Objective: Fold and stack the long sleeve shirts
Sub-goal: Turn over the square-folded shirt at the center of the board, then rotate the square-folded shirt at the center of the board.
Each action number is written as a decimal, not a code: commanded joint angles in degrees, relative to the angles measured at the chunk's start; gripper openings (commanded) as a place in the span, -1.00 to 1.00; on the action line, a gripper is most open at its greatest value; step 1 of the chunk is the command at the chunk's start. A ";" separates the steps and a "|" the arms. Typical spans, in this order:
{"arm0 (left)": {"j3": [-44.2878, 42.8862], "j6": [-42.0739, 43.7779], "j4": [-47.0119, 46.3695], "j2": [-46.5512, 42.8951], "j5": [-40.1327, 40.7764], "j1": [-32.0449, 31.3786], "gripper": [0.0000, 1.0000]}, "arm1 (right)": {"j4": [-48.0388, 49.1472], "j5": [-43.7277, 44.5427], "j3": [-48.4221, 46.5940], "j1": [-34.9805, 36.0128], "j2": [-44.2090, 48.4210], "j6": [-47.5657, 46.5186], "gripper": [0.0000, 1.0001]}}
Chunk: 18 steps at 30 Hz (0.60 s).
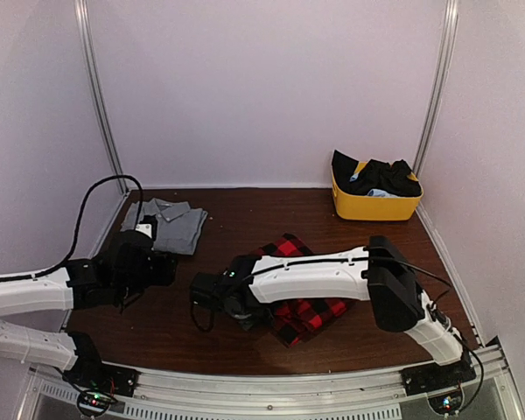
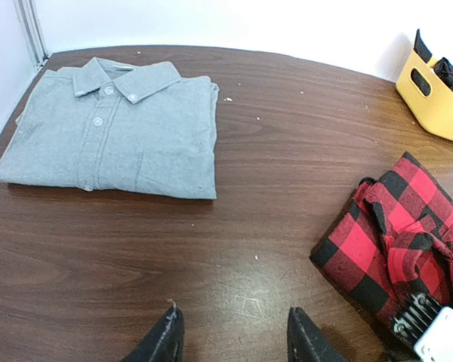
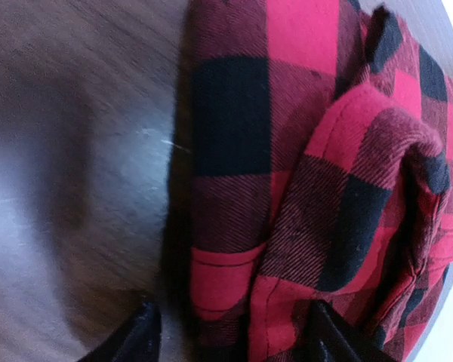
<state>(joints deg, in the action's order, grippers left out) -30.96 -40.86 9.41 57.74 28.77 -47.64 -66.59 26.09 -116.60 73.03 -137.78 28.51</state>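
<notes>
The grey collared button shirt point(image 1: 168, 226) lies folded at the back left of the table; the left wrist view shows it flat with its collar up point(image 2: 113, 132). The red-and-black flannel shirt point(image 1: 311, 306) lies bunched and partly folded in the middle, and also shows in the left wrist view point(image 2: 408, 234). My left gripper point(image 2: 234, 335) is open and empty, hovering over bare wood between the two shirts point(image 1: 168, 267). My right gripper point(image 3: 238, 339) is open, with its fingers either side of the flannel's point(image 3: 309, 173) left edge point(image 1: 255, 317).
A yellow plastic bin point(image 1: 372, 206) with dark clothes in it stands at the back right, also seen in the left wrist view point(image 2: 438, 98). The brown wooden table point(image 1: 245, 227) is walled by white panels at the back and sides.
</notes>
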 commanded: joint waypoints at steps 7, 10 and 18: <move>0.60 1.53 -0.05 -0.04 -0.80 1.67 -0.04 | 22.40 -16.31 19.72 -1.05 23.63 -3.75 0.46; 0.87 2.28 -2.36 0.26 -2.97 1.68 -0.04 | 28.56 -18.95 29.27 -6.07 31.84 -4.16 0.45; 2.19 4.26 -11.44 3.13 -14.02 1.58 0.05 | 43.27 -31.70 48.46 -24.94 43.61 -6.48 0.42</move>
<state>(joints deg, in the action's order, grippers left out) -30.15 -38.15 6.46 59.20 22.74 -46.33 -31.68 2.26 -74.06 54.13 -96.14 23.86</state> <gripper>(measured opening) 0.515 0.715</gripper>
